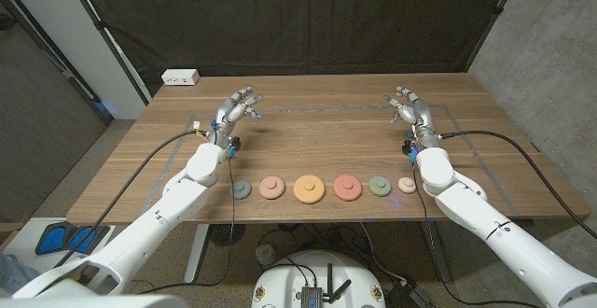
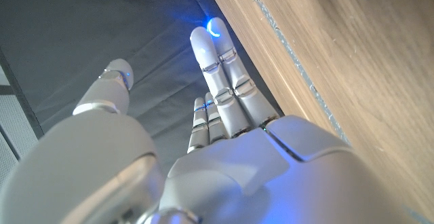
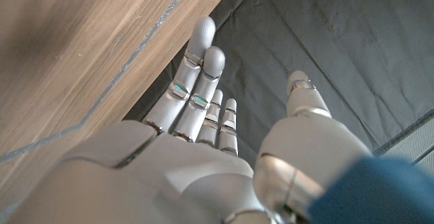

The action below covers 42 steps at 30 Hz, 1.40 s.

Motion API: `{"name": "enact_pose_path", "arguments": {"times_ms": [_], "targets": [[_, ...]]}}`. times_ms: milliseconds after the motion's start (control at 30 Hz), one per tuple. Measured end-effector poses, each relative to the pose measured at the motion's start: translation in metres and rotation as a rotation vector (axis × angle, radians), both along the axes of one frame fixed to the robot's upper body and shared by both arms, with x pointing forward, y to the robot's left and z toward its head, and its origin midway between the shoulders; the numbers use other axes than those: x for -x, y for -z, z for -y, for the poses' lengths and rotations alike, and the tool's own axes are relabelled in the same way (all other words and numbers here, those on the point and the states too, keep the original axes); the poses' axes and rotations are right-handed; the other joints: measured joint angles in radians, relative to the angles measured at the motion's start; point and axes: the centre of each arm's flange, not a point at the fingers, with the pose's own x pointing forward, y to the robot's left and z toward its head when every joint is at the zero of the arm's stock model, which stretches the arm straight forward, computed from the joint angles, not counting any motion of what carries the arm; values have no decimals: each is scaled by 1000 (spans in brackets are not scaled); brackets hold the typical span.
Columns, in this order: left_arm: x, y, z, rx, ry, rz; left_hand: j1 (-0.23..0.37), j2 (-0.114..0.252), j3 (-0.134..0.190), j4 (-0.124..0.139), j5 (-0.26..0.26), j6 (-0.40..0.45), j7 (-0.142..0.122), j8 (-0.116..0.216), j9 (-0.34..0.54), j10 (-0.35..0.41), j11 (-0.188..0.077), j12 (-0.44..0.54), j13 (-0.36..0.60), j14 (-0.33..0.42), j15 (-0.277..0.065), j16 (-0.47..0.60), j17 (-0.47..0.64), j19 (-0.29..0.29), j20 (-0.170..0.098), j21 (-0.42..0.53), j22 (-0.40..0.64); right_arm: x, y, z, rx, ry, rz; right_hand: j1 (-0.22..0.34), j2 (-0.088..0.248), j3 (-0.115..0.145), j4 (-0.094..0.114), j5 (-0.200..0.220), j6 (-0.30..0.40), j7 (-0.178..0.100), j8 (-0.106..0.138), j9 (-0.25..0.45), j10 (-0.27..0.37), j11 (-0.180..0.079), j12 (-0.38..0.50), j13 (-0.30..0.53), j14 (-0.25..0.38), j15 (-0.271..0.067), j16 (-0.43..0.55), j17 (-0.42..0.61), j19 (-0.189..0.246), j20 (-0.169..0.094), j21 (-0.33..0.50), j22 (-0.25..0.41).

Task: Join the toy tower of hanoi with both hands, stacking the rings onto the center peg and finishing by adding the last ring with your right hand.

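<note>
Six toy rings lie in a row along the near edge of the wooden surface, none yet stacked. Taking the large orange ring in the middle as the landmark, a pale pink ring lies just to its left and a grey ring further left; a red ring lies just to its right, then a green ring, then a small cream ring at the right end. Whether the orange piece carries the center peg is too small to tell. The left hand is raised well beyond the row on the grey ring's side, fingers spread and holding nothing; the right hand mirrors it beyond the cream ring, likewise spread and empty, and both wrist views show straight fingers with the thumb apart. The rings look like light, rigid discs with smooth, rounded rims, so they should lift easily but could slide on the surface or slip from a loose pinch. A thumb-and-finger hold across opposite edges of the rim seems the safest place to grasp, keeping each disc level for threading.
</note>
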Motion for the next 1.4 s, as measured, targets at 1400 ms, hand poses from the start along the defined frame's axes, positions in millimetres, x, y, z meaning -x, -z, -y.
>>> {"name": "enact_pose_path", "arguments": {"times_ms": [1400], "targets": [[27, -14, 37, -245, -307, 99, 28, 1, -52, 11, 0, 36, -25, 0, 5, 27, -23, 11, 26, -29, 11, 27, -37, -43, 14, 17, -2, 23, -7, 6, 419, 357, 64, 63, 5, -18, 18, 0, 17, 1, 16, 18, -8, -11, -7, 23, -29, 12, 7, -68, -37, 13, 11, -36]]}}
